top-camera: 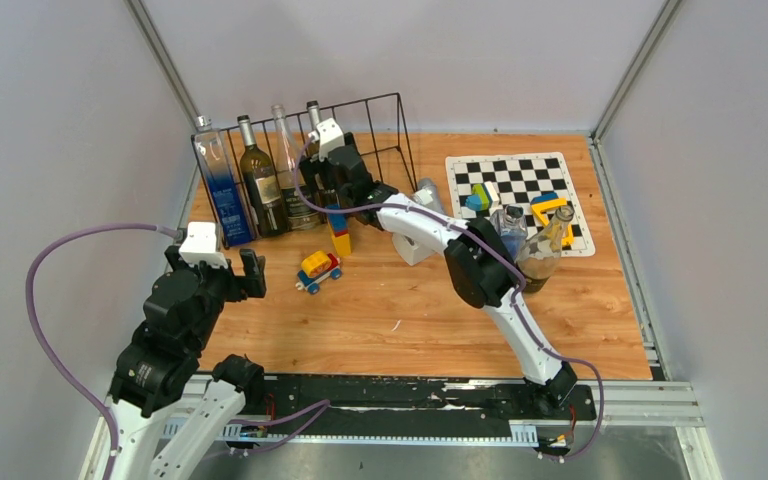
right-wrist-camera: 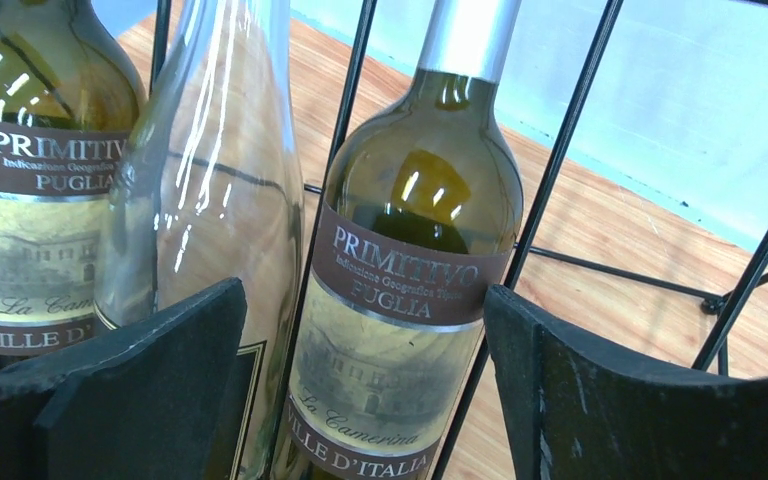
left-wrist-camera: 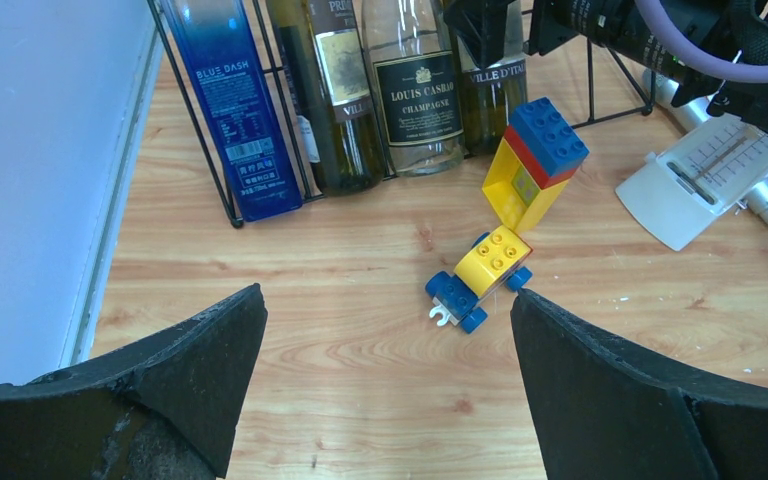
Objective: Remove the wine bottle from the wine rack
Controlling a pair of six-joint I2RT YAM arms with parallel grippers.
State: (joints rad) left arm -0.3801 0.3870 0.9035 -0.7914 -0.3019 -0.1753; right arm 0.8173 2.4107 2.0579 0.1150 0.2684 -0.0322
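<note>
Top view: the wine rack (top-camera: 360, 103) sits at the worktop's (top-camera: 410, 310) far left corner. The wine bottle (top-camera: 313, 118) stands upright in it, neck up, long axis vertical.

Left wrist view: the left gripper (left-wrist-camera: 385, 380) is spread wide and holds nothing.

Right wrist view: the right gripper (right-wrist-camera: 360, 380) has its jaws parted either side of the bottle's labelled body, not clamped. The glass looks heavy, rigid, slick and breakable, so the label band seems the best hold.
</note>
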